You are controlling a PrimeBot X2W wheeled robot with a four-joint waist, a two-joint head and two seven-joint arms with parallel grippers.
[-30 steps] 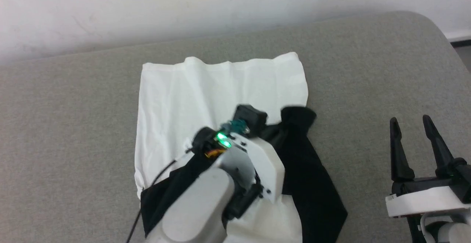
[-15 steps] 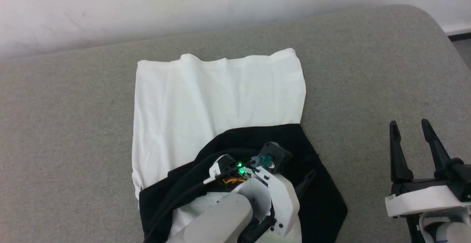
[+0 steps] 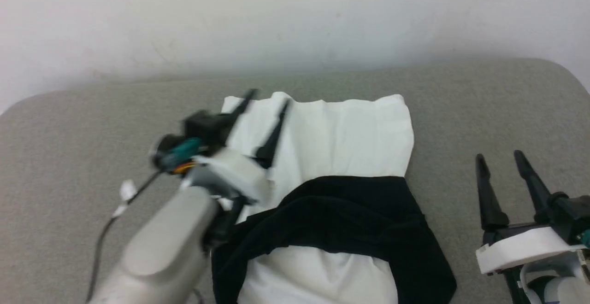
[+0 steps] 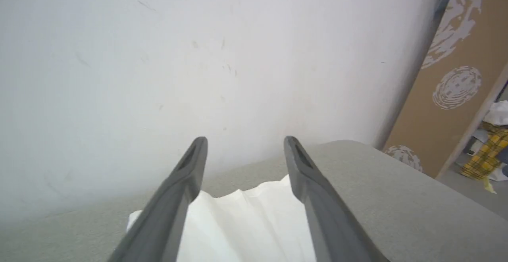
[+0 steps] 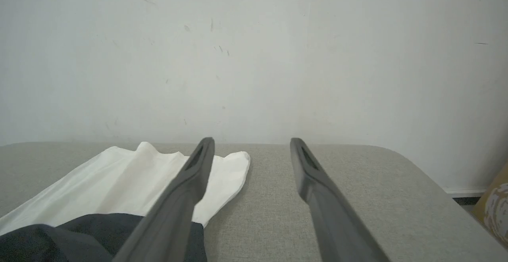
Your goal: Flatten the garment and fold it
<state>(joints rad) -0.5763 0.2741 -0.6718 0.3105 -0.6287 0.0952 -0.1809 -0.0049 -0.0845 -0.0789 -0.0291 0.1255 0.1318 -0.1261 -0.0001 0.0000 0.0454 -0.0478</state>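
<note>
— Head view: where do your pincers stand?
— Your left gripper (image 3: 268, 99) hovers, fingers apart and empty, over the far-left corner of the garment (image 3: 332, 147). Your right gripper (image 3: 499, 155), also spread, stands right of the garment, which lies on the grey cushion (image 3: 69, 129) with a black sleeve across its white body.
— Left wrist view?
— Spread fingers above the garment's white hem.
— Right wrist view?
— Spread fingers, with the garment to their left.

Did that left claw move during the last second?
Yes. The left gripper went from the middle of the garment to its far left corner, and its jaws are now open.
</note>
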